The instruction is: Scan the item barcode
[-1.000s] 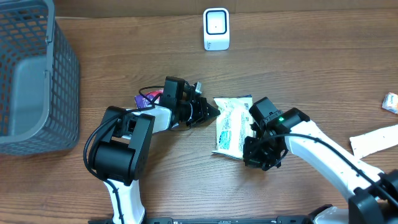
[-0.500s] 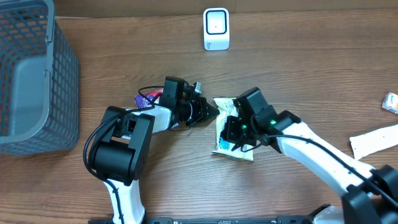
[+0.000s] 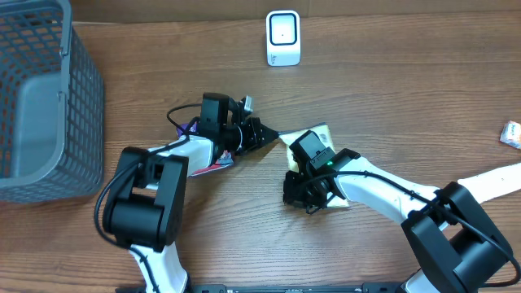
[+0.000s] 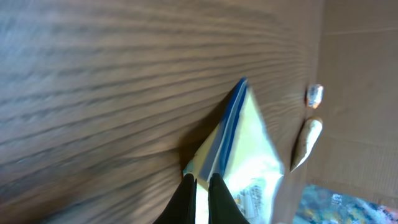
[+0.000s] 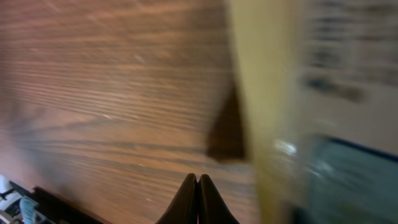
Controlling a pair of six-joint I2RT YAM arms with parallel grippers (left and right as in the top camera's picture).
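Observation:
The item is a flat snack packet (image 3: 319, 131), blue and white on one face and pale yellow on the other. In the overhead view it is tipped up at mid-table and mostly hidden under my right arm. My left gripper (image 3: 264, 135) is shut on its left corner. The left wrist view shows that corner between the black fingers (image 4: 186, 193) of the left gripper (image 4: 200, 182), with the packet (image 4: 245, 152) raised off the wood. My right gripper (image 3: 296, 195) is shut with nothing in it, low at the packet's near side. Its right wrist view shows the right gripper (image 5: 198, 180) pressed together beside the blurred packet (image 5: 323, 93). The white scanner (image 3: 283, 38) stands at the back.
A grey mesh basket (image 3: 32, 98) fills the far left. A purple item (image 3: 190, 128) and a small red-and-white packet (image 3: 216, 166) lie under my left arm. At the right edge lie a small wrapped item (image 3: 510, 133) and a white packet (image 3: 492, 183).
The left gripper has risen a little with the packet's corner. The right gripper swept left over the packet to its near side. The packet has tipped up, showing its yellow face.

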